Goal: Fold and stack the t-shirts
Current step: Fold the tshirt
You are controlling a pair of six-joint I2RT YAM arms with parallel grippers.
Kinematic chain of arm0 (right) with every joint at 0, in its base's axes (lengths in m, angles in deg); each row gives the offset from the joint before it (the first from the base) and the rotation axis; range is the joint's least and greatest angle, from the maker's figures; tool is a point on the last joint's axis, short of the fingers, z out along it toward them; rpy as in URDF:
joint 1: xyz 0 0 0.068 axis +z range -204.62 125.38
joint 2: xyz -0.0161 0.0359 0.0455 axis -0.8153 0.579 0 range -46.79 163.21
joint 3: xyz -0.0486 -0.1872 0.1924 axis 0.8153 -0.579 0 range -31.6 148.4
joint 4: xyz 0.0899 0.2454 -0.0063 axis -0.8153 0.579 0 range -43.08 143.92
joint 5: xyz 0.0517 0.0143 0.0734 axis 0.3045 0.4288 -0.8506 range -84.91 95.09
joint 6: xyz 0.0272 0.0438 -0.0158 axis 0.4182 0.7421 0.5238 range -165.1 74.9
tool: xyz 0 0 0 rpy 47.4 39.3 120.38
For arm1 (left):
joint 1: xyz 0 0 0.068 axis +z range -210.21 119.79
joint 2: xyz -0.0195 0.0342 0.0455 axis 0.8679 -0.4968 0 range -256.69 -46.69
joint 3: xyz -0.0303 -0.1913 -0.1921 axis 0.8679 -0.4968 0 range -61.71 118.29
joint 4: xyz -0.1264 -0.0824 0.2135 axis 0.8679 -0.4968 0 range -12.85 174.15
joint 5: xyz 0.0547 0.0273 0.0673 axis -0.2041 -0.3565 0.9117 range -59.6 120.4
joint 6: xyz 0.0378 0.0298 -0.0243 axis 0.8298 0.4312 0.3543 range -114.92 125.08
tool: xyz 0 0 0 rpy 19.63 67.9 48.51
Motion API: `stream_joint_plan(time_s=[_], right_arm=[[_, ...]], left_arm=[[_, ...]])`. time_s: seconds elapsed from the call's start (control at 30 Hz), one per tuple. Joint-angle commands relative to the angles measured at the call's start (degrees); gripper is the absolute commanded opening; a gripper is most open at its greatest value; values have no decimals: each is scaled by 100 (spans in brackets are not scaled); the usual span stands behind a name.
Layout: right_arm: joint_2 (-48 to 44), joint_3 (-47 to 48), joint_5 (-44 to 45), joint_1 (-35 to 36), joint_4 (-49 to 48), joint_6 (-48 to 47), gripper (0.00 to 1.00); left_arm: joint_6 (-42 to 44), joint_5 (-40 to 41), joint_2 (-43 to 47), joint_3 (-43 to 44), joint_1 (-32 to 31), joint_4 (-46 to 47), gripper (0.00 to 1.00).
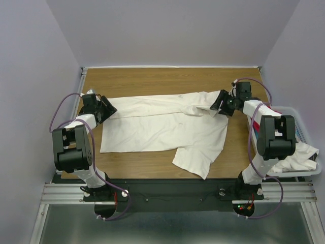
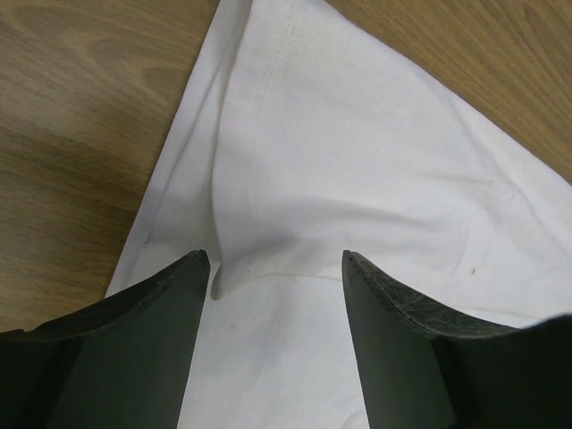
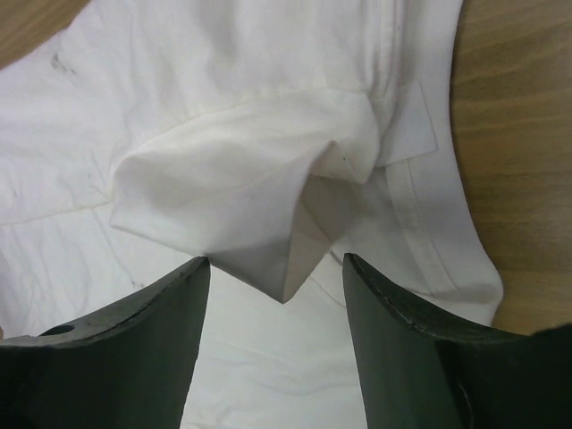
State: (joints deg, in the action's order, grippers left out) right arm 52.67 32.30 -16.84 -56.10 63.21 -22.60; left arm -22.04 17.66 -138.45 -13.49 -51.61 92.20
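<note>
One off-white t-shirt point(image 1: 157, 124) on record: lies spread across the middle of the wooden table point(image 1: 152, 80), one sleeve trailing toward the near edge. Carries a few faint dark specks.

Left gripper point(image 2: 275, 257) at the shirt's left end: jaws wide apart over the cloth, gripping nothing. Right gripper point(image 3: 275, 259) at the far right end: jaws likewise apart, raised fold of fabric between them, not pinched.

White slatted basket point(image 1: 303, 133) at the table's right edge: holds a crumpled white garment point(image 1: 299, 157) spilling over the near rim.
</note>
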Motion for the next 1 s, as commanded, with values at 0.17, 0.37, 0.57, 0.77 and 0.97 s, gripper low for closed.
stream_joint_plan(time_s=[0.17, 0.37, 0.57, 0.77, 0.97], right_arm=[[-15, 114, -179, -55, -733, 518, 63], [74, 0, -653, -46, -830, 764, 47], [-32, -70, -1488, -46, -821, 1220, 25], [-348, -404, -1726, -46, -812, 1783, 11], [-594, -799, -1490, -46, -795, 2364, 9]], left_arm=[[4, -195, -34, -42, -60, 258, 65], [4, -247, -43, -6, -78, 267, 61], [-13, -274, -17, -15, -78, 267, 60], [-39, -309, 27, 2, -78, 267, 60], [-48, -335, 27, 3, -78, 267, 60]])
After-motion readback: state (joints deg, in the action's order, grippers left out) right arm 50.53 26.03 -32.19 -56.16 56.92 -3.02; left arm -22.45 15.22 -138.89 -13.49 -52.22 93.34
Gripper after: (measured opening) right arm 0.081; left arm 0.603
